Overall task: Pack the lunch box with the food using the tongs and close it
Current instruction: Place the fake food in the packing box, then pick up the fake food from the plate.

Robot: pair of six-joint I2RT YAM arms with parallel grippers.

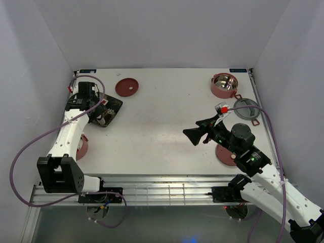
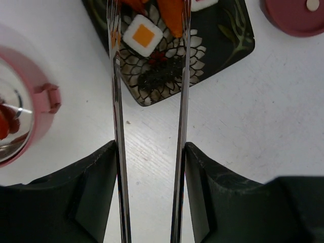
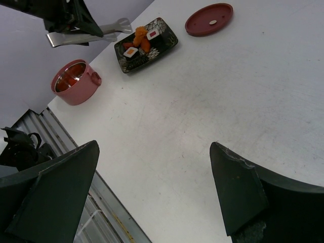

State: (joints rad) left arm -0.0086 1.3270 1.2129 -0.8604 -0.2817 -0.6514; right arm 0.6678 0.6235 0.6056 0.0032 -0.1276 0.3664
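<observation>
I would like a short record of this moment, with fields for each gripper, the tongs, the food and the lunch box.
left gripper: part open around the tongs, near the plate
right gripper: open, empty
tongs: arms apart, reaching over the food
food: orange pieces and white rolls on the dark floral plate
lunch box: one open tier beside the plate; one lid lying flat, off

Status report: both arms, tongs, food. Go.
Left gripper part open around tongs, tips over food on plate. Right gripper open, empty. Lunch box tier open beside plate, nothing between.
</observation>
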